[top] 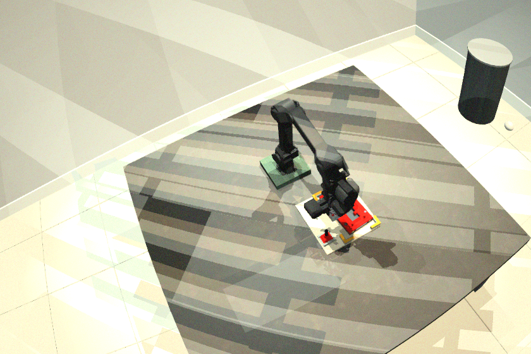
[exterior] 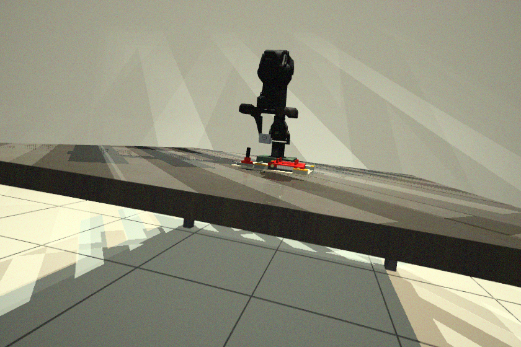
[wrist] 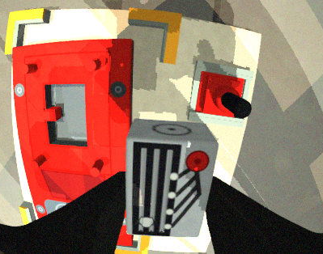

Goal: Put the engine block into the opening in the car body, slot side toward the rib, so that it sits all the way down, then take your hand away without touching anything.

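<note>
My gripper [exterior: 265, 136] [wrist: 167, 183] is shut on the grey engine block [exterior: 264, 138] [wrist: 158, 131] and holds it in the air above the board. The block's striped face with a red disc faces the wrist camera; I cannot make out its slot. The red car body [top: 359, 220] [exterior: 294, 164] [wrist: 34, 133] lies flat on the board. In the wrist view its rectangular opening [wrist: 74, 117] is left of and beyond the block, with a red rib [wrist: 53, 113] jutting in from the opening's left side. The arm partly hides the car body in the top view.
A red base with an upright black lever [top: 326, 233] [exterior: 248, 153] [wrist: 235, 105] stands beside the car body on the pale board [top: 328, 250] [wrist: 248, 44]. Yellow corner brackets [top: 375, 223] [wrist: 29, 16] surround the car body. The arm stands on a green base [top: 277, 179].
</note>
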{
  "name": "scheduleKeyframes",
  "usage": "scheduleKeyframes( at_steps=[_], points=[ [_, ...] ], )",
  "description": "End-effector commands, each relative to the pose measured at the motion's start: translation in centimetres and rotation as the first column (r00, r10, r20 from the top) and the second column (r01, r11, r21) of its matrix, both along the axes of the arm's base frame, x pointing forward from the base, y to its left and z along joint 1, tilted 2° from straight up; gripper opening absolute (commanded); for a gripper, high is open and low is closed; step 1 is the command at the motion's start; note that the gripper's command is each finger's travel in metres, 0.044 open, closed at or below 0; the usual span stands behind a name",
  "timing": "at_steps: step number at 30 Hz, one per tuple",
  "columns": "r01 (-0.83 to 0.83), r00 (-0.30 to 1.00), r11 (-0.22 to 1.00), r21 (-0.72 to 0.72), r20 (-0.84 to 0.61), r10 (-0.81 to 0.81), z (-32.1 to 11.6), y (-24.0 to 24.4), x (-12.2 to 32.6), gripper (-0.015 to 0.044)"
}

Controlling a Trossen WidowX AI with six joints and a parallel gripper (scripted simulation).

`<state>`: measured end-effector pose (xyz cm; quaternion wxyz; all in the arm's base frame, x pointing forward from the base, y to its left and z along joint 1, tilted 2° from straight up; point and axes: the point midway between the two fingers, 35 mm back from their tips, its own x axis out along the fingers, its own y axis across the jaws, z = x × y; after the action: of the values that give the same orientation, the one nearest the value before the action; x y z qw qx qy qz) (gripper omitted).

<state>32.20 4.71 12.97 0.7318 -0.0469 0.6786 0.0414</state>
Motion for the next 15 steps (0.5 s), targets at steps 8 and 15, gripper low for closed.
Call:
scheduleKeyframes(
  at_steps=[8,15],
  points=[
    [-0.009,1.000,1.000,-0.003,-0.008,0.009,-1.7,3.2,0.2,0.0000],
    [-0.016,1.000,1.000,0.002,-0.008,0.016,-2.5,5.2,0.2,0.0000]
  ],
)
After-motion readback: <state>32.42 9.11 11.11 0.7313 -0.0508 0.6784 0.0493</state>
